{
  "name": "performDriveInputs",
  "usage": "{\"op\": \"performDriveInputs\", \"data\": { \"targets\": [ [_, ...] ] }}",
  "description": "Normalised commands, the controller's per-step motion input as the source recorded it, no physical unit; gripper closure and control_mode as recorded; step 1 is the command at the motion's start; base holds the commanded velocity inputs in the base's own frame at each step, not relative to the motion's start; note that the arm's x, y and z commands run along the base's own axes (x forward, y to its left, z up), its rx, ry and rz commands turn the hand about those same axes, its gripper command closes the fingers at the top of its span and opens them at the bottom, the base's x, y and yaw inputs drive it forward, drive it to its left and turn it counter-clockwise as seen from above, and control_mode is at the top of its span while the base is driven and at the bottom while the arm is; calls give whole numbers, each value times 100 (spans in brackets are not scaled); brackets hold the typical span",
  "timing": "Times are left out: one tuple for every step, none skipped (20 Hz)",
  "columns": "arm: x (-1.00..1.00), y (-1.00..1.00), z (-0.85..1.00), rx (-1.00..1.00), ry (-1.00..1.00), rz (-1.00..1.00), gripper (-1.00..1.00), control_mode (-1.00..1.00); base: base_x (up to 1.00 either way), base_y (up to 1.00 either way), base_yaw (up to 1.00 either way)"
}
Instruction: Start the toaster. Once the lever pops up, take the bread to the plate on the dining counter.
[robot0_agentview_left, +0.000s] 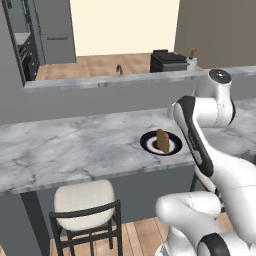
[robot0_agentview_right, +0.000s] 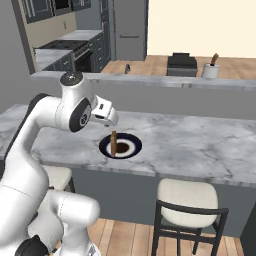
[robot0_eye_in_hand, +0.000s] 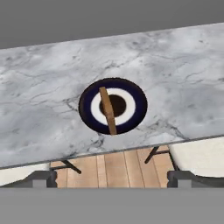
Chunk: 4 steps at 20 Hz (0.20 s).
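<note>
We found the thin golden-brown toast slice (robot0_agentview_left: 163, 140) standing upright on edge on the round plate with a dark centre, white ring and wide dark navy rim (robot0_agentview_left: 147, 143). From the hand camera the slice (robot0_eye_in_hand: 107, 110) appeared as a narrow tan strip leaning slightly, crossing the plate's white ring and its dark middle spot, with its lower end over the navy rim (robot0_eye_in_hand: 135, 94). The plate rested on the long white-grey veined marble desk (robot0_agentview_left: 75, 145), close to the desk's near edge and above the gap between two cream-cushioned dark-framed chairs (robot0_agentview_right: 187, 202). The white robot hand (robot0_agentview_right: 106, 118) hung above the plate and just beside the slice, touching neither; its fingers stood wide apart and held nothing. Beyond the raised grey ledge, on the far worktop, we noted a boxy dark toaster (robot0_agentview_right: 181, 64) beside a white container (robot0_agentview_right: 210, 70) holding a brown utensil.
</note>
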Motion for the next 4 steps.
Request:
{"op": "performDriveInputs", "data": {
  "targets": [
    [-89, 21, 21, 0, 0, 0, -100, -100, 0, 0, 0],
    [-89, 18, 26, 0, 0, 0, -100, -100, 0, 0, 0],
    [-93, 17, 24, 0, 0, 0, -100, -100, 0, 0, 0],
    [-93, 16, 21, 0, 0, 0, -100, -100, 0, 0, 0]
  ]
}}
